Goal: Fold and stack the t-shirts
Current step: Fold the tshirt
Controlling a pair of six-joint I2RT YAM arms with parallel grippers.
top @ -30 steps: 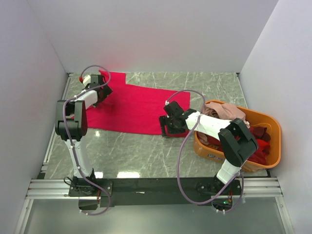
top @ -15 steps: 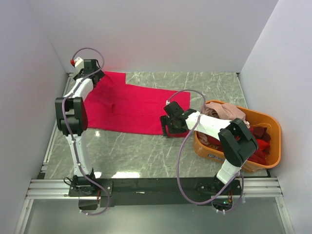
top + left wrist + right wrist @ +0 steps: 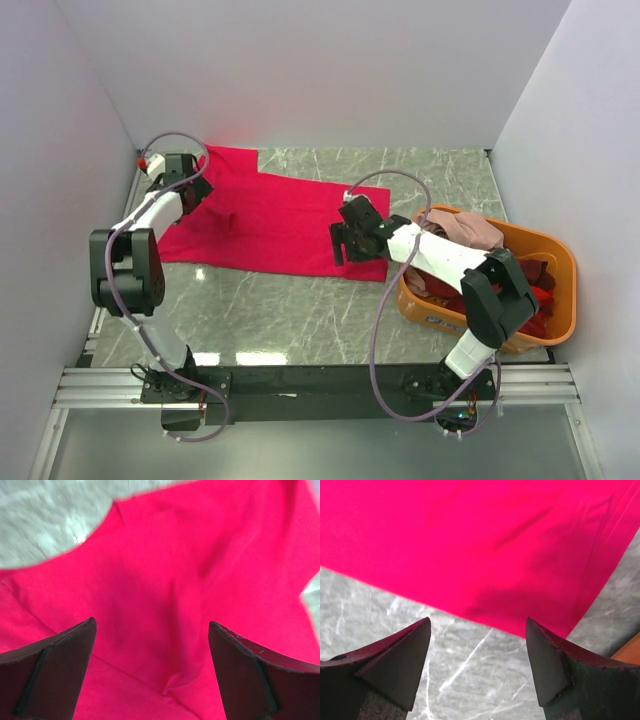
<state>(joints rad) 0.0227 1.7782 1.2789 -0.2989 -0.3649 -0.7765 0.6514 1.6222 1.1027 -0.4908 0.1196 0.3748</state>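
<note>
A bright crimson-pink t-shirt (image 3: pixel 280 215) lies spread flat across the back left of the marble table; its neck label does not show. My left gripper (image 3: pixel 195 190) is open and empty above the shirt's back left part. The left wrist view shows its open jaws (image 3: pixel 151 623) over cloth with a small pucker (image 3: pixel 172 685). My right gripper (image 3: pixel 338 243) is open and empty at the shirt's near right hem. In the right wrist view (image 3: pixel 477 621) it hangs over that hem (image 3: pixel 470 555) and bare marble.
An orange plastic basket (image 3: pixel 560 250) stands at the right, close beside the right arm. It holds a pale dusty pink shirt (image 3: pixel 465 230) and dark red shirts (image 3: pixel 530 275). White walls close the table at the back and both sides.
My left gripper rose toward the back corner, then came down over the shirt's left part. A small pucker appeared in the cloth. My right gripper shifted slightly back.
</note>
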